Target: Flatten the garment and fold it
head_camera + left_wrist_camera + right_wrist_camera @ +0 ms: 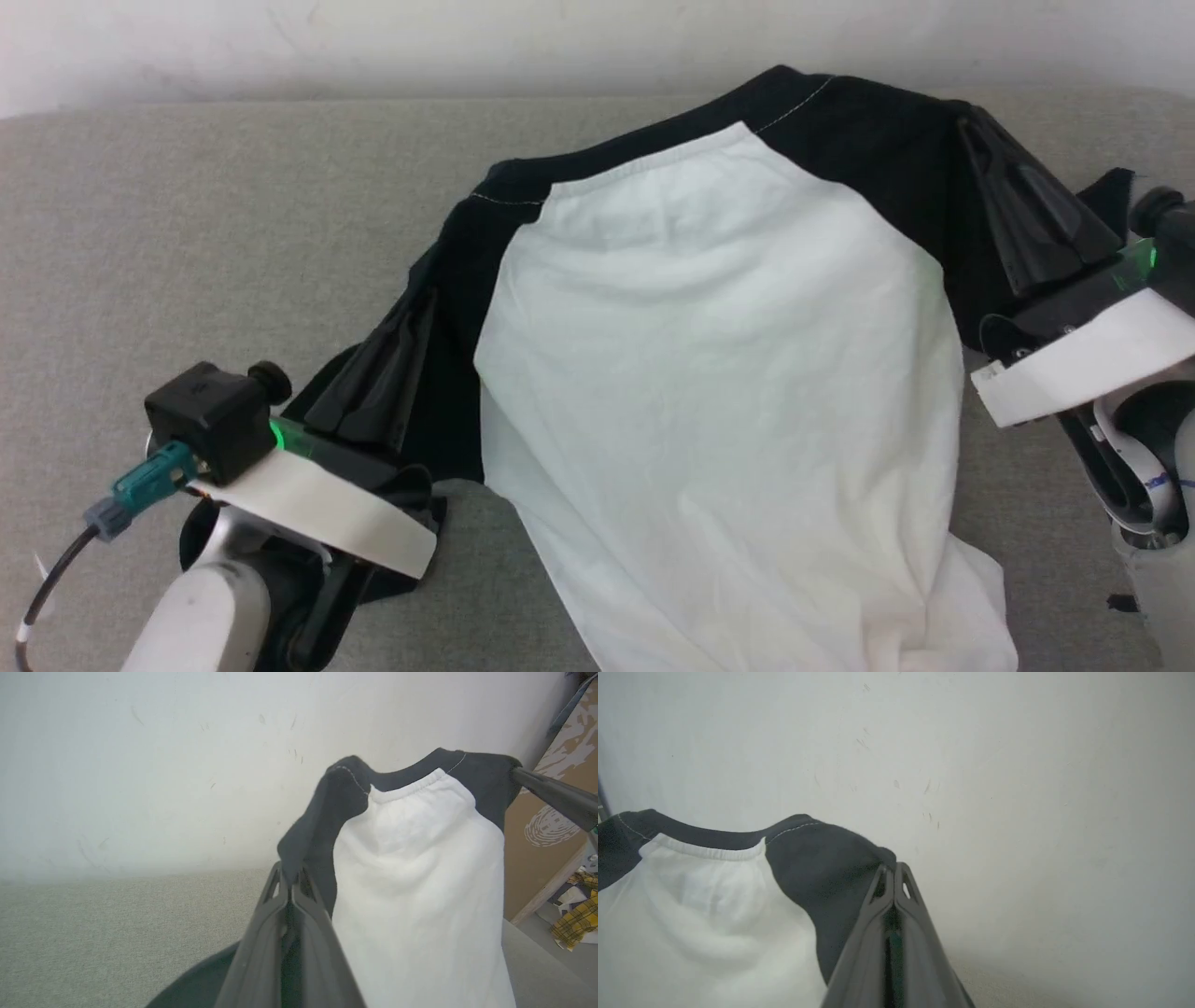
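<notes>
above grey fabric surface (233, 233), left gripper (428, 301) & right gripper (967, 123) ea. clamped on a black shoulder of the garment (719, 373).

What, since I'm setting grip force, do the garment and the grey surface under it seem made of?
The garment: soft matte knit, probably cotton jersey; it drapes and wrinkles, with stitched seams. The grey surface: matte woven or felt-like upholstery, judging by its fine flecked texture.

Head cam: high, looking forward-down on the grey surface (233, 205). Wrist cams: close-in from either side, facing the white wall (140, 765). All three share the collar of the garment (709, 373).
</notes>
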{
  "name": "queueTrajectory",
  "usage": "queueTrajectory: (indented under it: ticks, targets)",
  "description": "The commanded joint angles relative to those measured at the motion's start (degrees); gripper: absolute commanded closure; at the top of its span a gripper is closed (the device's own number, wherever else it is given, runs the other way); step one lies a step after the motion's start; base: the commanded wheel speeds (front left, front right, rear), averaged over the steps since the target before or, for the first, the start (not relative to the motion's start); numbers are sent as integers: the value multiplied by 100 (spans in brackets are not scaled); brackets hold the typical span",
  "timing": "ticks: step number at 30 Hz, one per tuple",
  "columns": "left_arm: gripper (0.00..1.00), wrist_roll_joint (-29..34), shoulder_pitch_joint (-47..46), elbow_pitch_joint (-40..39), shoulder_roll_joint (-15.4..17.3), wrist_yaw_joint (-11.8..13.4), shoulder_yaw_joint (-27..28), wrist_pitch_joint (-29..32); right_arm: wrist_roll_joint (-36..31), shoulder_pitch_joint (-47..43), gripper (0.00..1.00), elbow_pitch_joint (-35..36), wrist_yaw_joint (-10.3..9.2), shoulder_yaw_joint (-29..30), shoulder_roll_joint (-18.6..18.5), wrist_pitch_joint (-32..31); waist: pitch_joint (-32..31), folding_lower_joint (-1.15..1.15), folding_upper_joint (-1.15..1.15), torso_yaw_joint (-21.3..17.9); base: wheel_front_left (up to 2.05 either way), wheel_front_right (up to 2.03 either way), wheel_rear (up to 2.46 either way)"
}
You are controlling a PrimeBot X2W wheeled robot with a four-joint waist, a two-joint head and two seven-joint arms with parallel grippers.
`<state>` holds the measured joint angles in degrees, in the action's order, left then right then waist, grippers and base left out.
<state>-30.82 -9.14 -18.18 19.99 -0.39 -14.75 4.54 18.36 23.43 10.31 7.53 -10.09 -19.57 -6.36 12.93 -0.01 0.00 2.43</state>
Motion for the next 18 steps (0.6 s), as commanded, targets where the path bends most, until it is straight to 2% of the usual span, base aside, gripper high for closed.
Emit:
queueTrajectory:
  ticks: [1,11,14,18]
  targets:
    - [100,6,78,-64,34,32,32,6,-39,-66,100,83,-4,50,45,12,-96,1,0,-104,0,0,0]
    - [100,74,-77,-285,115,156,214,-51,-116,-55,100,399,-4,231,106,-72,-96,1,0,-199,0,0,0]
    - [100,185,-529,-292,72,252,258,-17,-146,183,100,400,-4,133,67,-106,-63,1,0,-204,0,0,0]
    - [100,438,-1609,-15,58,315,204,233,-159,895,100,261,-4,-59,5,-185,-36,1,0,-209,0,0,0]
